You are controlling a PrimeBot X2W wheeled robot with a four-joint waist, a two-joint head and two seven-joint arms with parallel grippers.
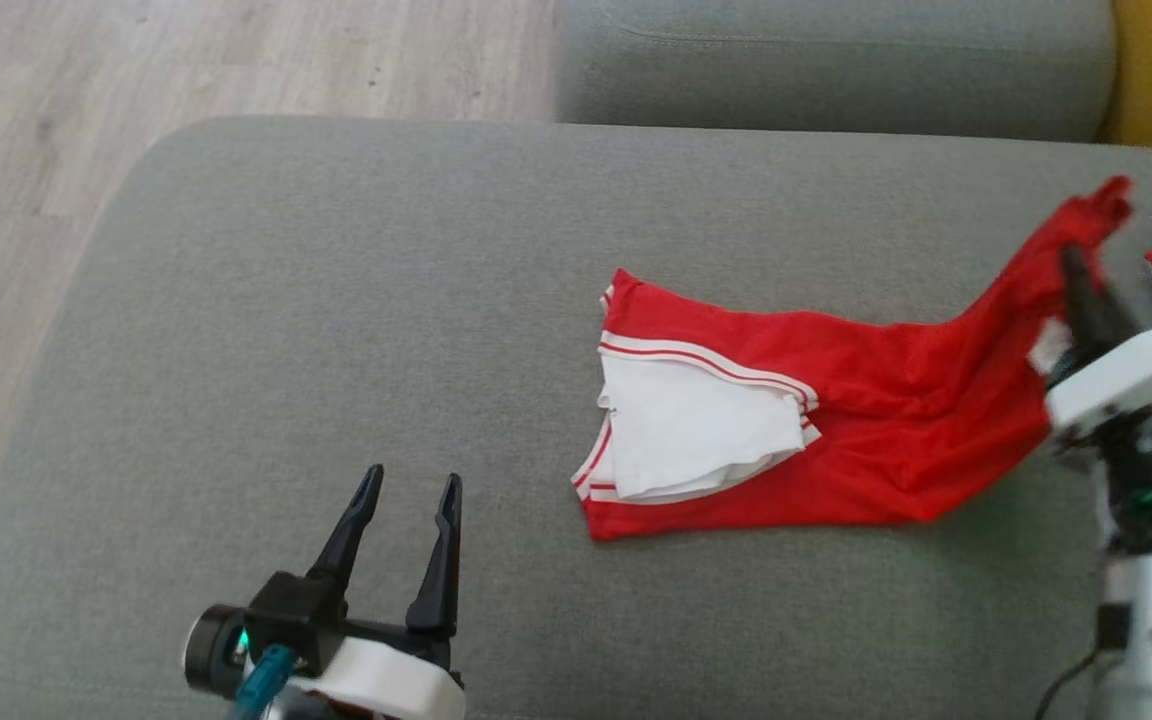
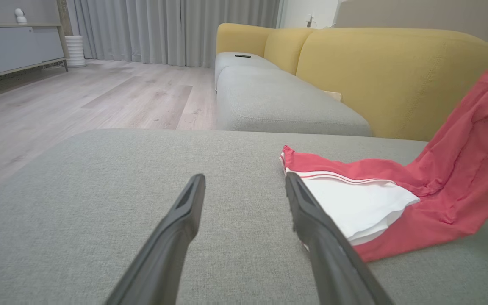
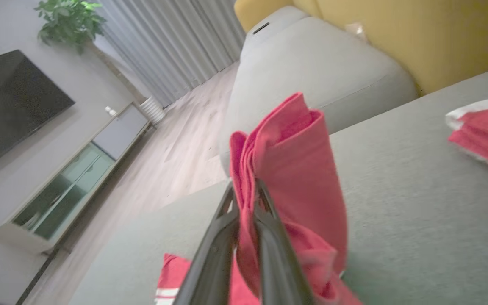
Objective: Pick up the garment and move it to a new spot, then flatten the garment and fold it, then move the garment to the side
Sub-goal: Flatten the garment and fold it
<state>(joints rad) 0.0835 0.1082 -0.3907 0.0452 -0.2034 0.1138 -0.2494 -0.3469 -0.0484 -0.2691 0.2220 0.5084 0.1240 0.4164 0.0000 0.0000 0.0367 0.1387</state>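
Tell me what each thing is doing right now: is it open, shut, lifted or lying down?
left fingers, open, holding nothing.
right fingers, shut on one end of the garment.
garment, one end lifted, the rest lying rumpled on the cushion, white inside showing.
second red cloth, lying on the cushion.

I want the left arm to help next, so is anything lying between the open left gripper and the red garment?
Nothing visible does. Only bare grey fabric sofa cushion separates the left gripper from the red-and-white cloth garment. The right gripper is shut on its raised far end.
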